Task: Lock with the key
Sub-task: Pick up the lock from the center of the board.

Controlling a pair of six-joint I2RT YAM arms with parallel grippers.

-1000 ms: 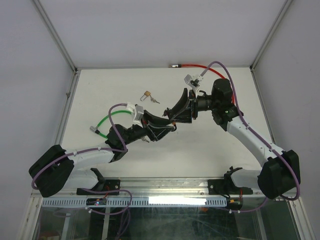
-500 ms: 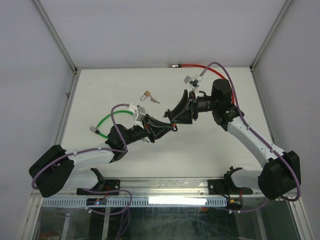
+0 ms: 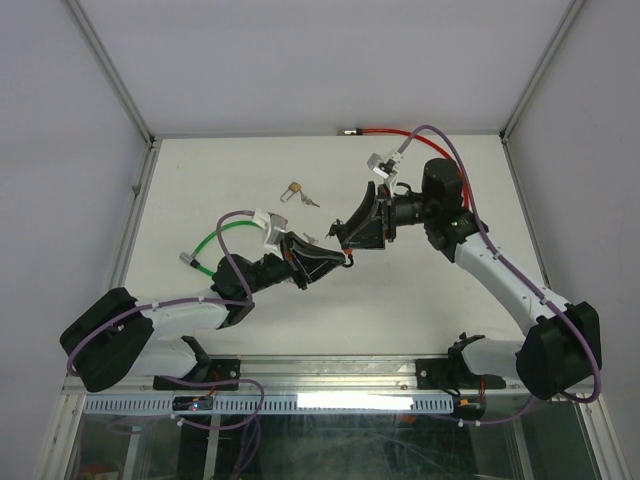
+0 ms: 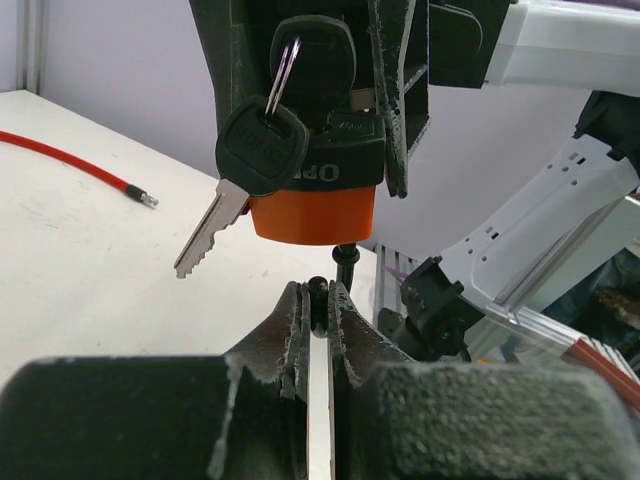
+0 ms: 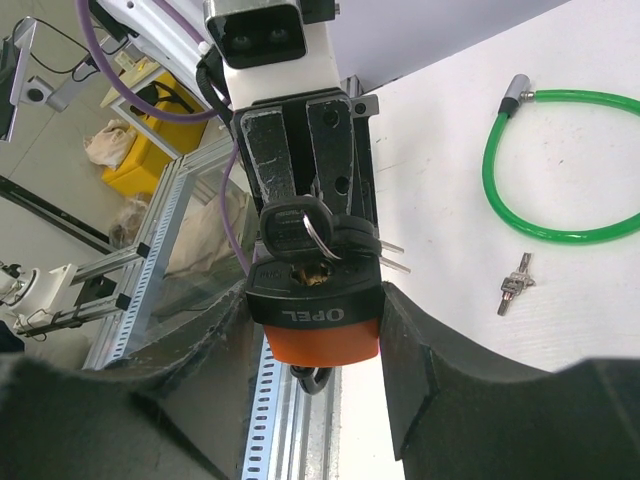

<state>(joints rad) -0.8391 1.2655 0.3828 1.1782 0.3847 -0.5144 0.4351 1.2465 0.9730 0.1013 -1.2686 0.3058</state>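
Pinched narrow with left gripper (image 4: pixel 318 300) at the thin black metal shackle (image 4: pixel 345 258) just under the orange-and-black plastic-cased padlock (image 4: pixel 312 195). Clamped around that padlock, up off the desk (image 4: pixel 80 260), with right gripper (image 5: pixel 315 300). Keyed already at padlock's opposite end with black-headed silver key (image 4: pixel 310 50); by appearances, still to press shackle home and turn.

The right gripper (image 5: pixel 312 345) clamps an orange-and-black padlock (image 5: pixel 318 312) between its padded fingers. A black-headed key (image 5: pixel 290 232) sits in the padlock's top, with a ring through it. The left gripper (image 5: pixel 300 170) reaches in from the left. A green cable loop (image 5: pixel 570 97) and small keys (image 5: pixel 512 285) lie on the white table (image 5: pixel 450 150).
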